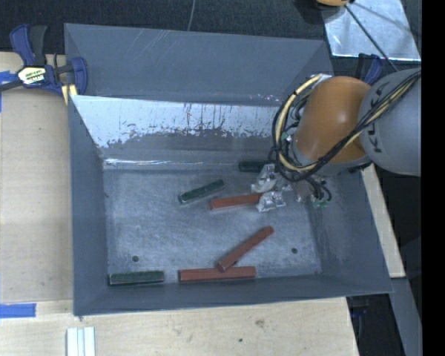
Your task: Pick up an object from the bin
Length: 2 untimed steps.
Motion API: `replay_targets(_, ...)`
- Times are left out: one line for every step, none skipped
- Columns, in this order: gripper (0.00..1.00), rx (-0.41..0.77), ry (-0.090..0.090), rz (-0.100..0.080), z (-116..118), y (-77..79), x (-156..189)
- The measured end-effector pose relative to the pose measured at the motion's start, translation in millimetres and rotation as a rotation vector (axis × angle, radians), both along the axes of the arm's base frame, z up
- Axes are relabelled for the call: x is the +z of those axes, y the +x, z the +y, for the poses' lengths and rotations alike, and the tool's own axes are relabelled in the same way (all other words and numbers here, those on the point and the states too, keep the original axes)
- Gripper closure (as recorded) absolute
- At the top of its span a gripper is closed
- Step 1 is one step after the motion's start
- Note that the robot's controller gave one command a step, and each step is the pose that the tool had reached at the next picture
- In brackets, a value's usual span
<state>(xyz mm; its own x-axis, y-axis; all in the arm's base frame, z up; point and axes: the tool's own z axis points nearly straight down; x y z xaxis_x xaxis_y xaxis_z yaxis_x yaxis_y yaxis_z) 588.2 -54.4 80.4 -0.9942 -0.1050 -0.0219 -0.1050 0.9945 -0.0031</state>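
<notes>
Grey bin (156,232): gripper (271,193) low at reddish-brown bar (233,202), seemingly positioning; jaw gap indiscernible; next likely needs centred closing.

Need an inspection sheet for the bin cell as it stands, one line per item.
surface: grey bin, floor scuffed.
job's things: red-brown bar mid-floor, its right end at the hand.
clutter: green bar just left of it; dark bar by the back wall; slanted brown bar meeting front brown bar; corner green bar front-left.
grippers: hand low at the red-brown bar's right end.
cables: cable loops round the orange cover.
surroundings: wooden bench under the bin, blue clamp at its top-left.
</notes>
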Motion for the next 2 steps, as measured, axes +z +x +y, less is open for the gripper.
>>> replay_targets(1.0,0.0,0.0,0.0,0,0.0,0)
replay_targets(1.0,-0.017,0.001,0.018,18,7.2,136)
